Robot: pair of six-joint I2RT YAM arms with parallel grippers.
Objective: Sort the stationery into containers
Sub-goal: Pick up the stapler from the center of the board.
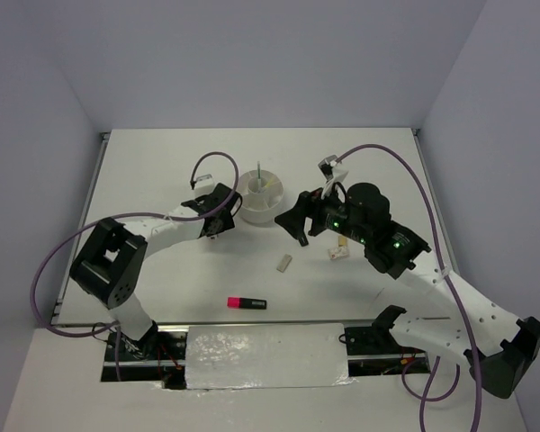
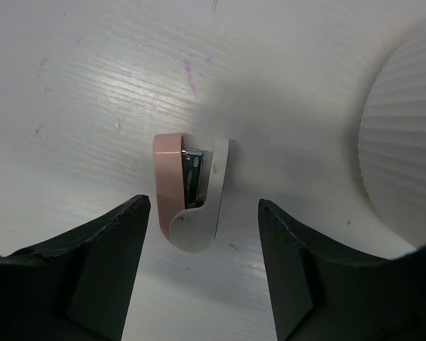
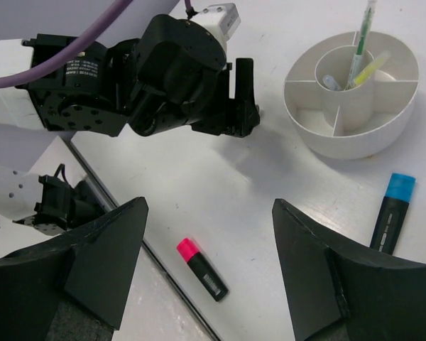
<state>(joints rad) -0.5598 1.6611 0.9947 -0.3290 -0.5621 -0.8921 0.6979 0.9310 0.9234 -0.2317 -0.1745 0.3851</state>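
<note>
Pink-white stapler (image 2: 179,186) btw open L pincer (image 2: 201,207) tips, wrist cam only; R pincer (image 3: 207,207) open too

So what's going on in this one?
The left gripper is down at the table, jaws open either side of a small pink-and-white stapler, not yet gripping it, just beside the white divided cup. The right gripper hovers open and empty. A pen and a yellow stick stand in the cup's middle section; a pink highlighter and a blue highlighter lie on the table.
</note>
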